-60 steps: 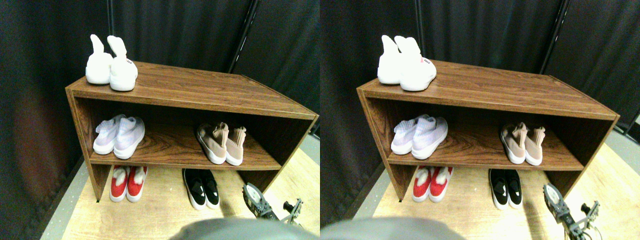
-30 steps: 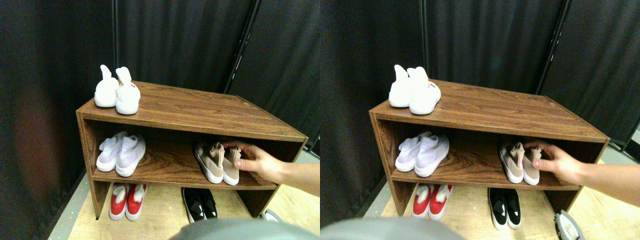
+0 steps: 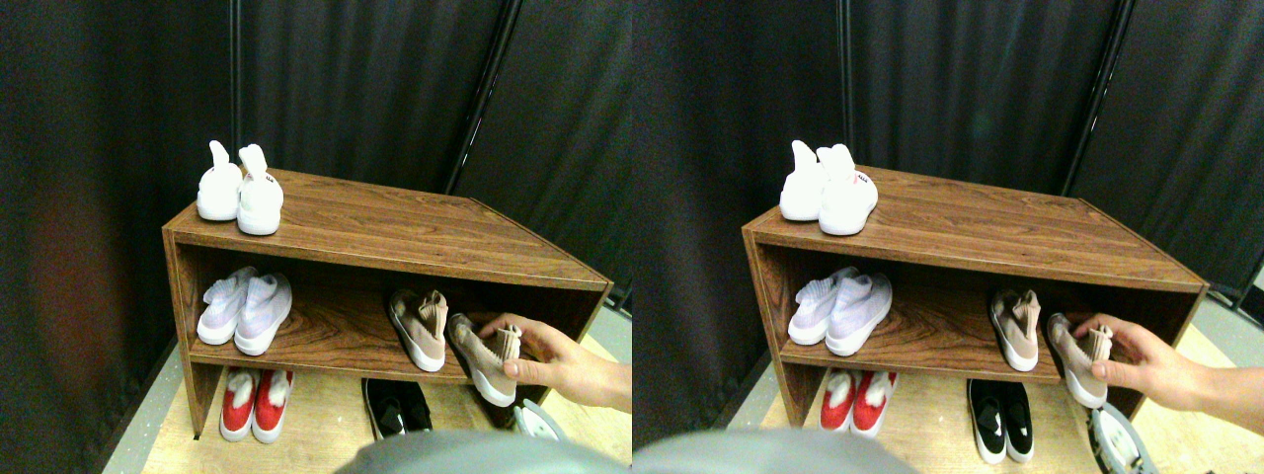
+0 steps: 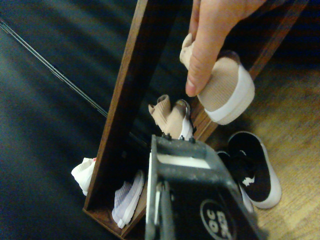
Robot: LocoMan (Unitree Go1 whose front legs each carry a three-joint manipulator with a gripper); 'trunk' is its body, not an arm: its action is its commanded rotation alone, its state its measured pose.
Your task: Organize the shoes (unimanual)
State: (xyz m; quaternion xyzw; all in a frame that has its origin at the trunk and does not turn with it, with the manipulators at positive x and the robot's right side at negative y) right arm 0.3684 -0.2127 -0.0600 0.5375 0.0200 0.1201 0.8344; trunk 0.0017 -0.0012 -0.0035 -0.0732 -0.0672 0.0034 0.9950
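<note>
Person's hand (image 3: 553, 363): grips one beige-tan knit sneaker (image 3: 484, 357), tilted at the brown wooden shelf's (image 3: 326, 341) front edge.
Second sneaker (image 3: 419, 326): on shelf.
Right gripper (image 3: 533, 420): jaws' state cannot be told.

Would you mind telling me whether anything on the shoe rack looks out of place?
Yes: a person's hand grips one beige shoe, pulled askew so its toe overhangs the middle shelf edge. Its mate sits apart, straight on the shelf.
</note>
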